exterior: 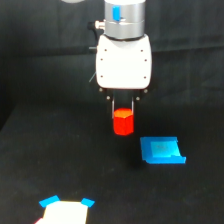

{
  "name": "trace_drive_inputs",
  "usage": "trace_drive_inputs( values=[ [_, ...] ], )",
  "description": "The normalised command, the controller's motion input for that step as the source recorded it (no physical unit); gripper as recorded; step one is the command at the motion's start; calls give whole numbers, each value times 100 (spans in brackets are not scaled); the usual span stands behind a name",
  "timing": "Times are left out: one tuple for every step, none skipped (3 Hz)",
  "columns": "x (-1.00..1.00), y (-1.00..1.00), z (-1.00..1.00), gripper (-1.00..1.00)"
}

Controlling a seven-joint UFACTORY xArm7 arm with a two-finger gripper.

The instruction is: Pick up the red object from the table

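Note:
The red object (123, 123), a small red-orange hexagonal block, sits upright between the two thin dark fingers of my gripper (122, 111). The white gripper body hangs straight above it, much wider than the block. The fingers close against the block's upper sides. Whether the block's base still touches the black table (60, 160) or hangs just above it, I cannot tell from this view.
A flat bright blue piece (161, 150) lies just to the exterior view's right of the block. At the bottom edge, a pale object with blue corners (65, 210) stands on the exterior view's left.

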Motion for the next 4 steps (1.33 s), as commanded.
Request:
trace_drive_inputs(
  values=[
    [-21, -15, -1, -69],
    [-12, 15, -18, -100],
    [-14, 62, 27, -100],
    [-17, -66, -5, -64]
  ],
)
